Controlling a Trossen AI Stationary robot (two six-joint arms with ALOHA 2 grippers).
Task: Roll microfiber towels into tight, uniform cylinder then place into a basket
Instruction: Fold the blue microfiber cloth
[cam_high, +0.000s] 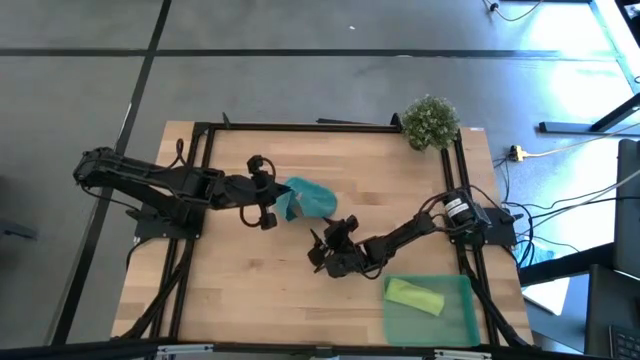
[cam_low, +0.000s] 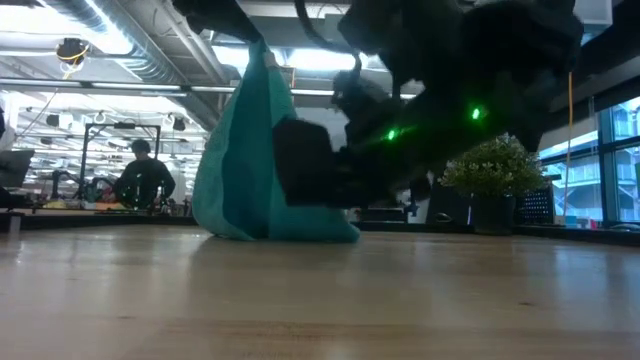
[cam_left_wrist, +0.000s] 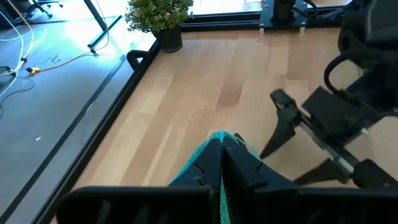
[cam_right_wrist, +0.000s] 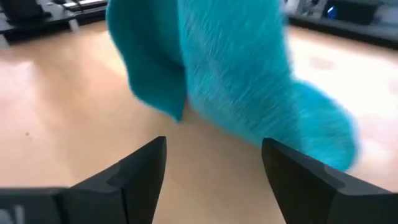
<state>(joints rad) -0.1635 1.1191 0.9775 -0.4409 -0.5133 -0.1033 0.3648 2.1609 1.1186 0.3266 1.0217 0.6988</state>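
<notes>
The teal towel (cam_high: 314, 197) stands in a loose bunch at mid-table, drawn up to a peak (cam_low: 255, 60), its lower end on the wood (cam_low: 285, 230). My left gripper (cam_high: 289, 207) is shut on it; the left wrist view shows the shut fingers (cam_left_wrist: 221, 163). My right gripper (cam_high: 319, 252) is open and empty, just on the near side of the towel and pointing at it (cam_right_wrist: 214, 163). The lime green towel (cam_high: 413, 295) lies rolled in the green translucent basket (cam_high: 462, 318) at the near right. My left gripper pinches the teal towel's top (cam_left_wrist: 217, 138) between its two shut fingers, with cloth showing beyond the tips. The fingers slant down from the table's left. The towel hangs below them in slack folds, with its lower end (cam_low: 300, 232) on the table.
A small bushy potted plant (cam_high: 431, 121) stands at the far right corner. A black frame (cam_high: 300, 126) runs round the table's edges. Bare wood lies toward the near left (cam_high: 240, 300). A person (cam_low: 143, 180) shows in the room beyond the table.
</notes>
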